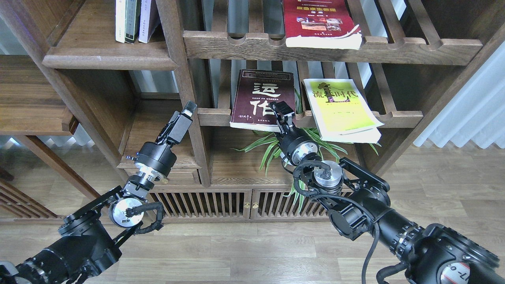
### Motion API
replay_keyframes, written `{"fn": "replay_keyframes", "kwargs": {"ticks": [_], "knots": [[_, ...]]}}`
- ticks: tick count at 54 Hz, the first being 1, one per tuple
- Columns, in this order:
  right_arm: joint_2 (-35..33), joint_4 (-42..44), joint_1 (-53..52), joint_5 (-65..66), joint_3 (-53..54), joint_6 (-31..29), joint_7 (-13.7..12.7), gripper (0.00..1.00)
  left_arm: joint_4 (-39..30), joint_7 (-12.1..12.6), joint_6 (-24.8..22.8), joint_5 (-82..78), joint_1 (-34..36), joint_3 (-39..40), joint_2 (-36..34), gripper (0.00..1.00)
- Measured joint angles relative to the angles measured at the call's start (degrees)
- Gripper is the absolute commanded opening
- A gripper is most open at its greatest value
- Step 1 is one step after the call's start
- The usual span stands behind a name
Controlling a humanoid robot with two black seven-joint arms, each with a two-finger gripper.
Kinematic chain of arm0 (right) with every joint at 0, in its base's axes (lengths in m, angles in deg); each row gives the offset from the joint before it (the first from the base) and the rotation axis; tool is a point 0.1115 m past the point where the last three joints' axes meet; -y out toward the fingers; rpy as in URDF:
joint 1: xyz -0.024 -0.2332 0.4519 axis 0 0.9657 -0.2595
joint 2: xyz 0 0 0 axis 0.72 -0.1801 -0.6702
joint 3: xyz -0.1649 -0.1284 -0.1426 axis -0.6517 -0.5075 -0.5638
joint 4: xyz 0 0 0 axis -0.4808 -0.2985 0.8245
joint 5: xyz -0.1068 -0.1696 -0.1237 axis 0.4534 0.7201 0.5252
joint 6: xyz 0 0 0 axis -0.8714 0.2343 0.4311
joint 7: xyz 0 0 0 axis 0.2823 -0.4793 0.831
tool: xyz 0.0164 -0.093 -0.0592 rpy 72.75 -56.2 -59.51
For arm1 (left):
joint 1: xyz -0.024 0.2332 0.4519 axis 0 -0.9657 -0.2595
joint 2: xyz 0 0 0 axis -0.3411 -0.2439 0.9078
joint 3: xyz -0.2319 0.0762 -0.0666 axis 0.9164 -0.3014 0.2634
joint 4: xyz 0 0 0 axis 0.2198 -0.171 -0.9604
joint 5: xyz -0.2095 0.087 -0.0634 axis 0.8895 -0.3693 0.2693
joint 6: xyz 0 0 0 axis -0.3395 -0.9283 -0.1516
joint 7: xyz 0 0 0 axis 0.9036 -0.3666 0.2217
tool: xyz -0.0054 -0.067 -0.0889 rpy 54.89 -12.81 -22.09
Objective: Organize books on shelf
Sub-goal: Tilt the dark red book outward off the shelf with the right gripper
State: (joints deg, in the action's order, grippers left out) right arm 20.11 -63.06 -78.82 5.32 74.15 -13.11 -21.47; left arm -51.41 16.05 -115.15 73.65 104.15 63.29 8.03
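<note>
The dark maroon book lies flat on the middle slatted rack, its front edge hanging over the rail. The yellow-green book lies to its right on the same rack. The red book lies on the rack above. My right gripper is at the maroon book's lower right corner and overlaps its edge; its fingers are dark and I cannot tell them apart. My left gripper is held up in front of the bookcase post, empty, seen edge-on. The solid shelf is at the upper left.
Several thin books stand upright on the solid shelf. A green spider plant sits under the middle rack, behind my right wrist. A vertical post separates the solid shelf from the racks. A slatted cabinet is below.
</note>
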Motion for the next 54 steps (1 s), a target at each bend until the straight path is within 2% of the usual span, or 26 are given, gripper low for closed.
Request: {"fn": "replay_keyframes", "kwargs": {"ticks": [5,9,11,12,13,27,54], "knots": [[0.00,0.05,-0.01,0.08,-0.05,0.00,0.02,0.64,0.23,0.00,0.00,0.00,0.00,0.01,0.00,1.00],[0.00,0.17,-0.01,0.19,-0.09,0.00,0.02,0.57,0.34,0.00,0.00,0.00,0.00,0.01,0.04,1.00],[0.00,0.28,-0.01,0.22,-0.12,-0.01,0.02,0.53,0.38,0.00,0.00,0.00,0.00,0.01,0.04,1.00],[0.00,0.37,-0.01,0.23,-0.13,-0.02,0.02,0.43,0.41,0.00,0.00,0.00,0.00,0.01,0.04,1.00],[0.00,0.65,-0.01,0.23,-0.14,-0.12,0.02,0.38,0.43,0.00,0.00,0.00,0.00,0.01,0.04,1.00],[0.00,0.87,-0.01,-0.13,0.20,-0.93,0.10,0.05,0.53,0.00,0.00,0.00,0.00,0.01,0.04,1.00],[-0.01,1.61,0.50,0.32,0.52,-6.53,0.51,0.04,1.84,0.00,0.00,0.46,-1.63,-0.50,0.00,1.00]]}}
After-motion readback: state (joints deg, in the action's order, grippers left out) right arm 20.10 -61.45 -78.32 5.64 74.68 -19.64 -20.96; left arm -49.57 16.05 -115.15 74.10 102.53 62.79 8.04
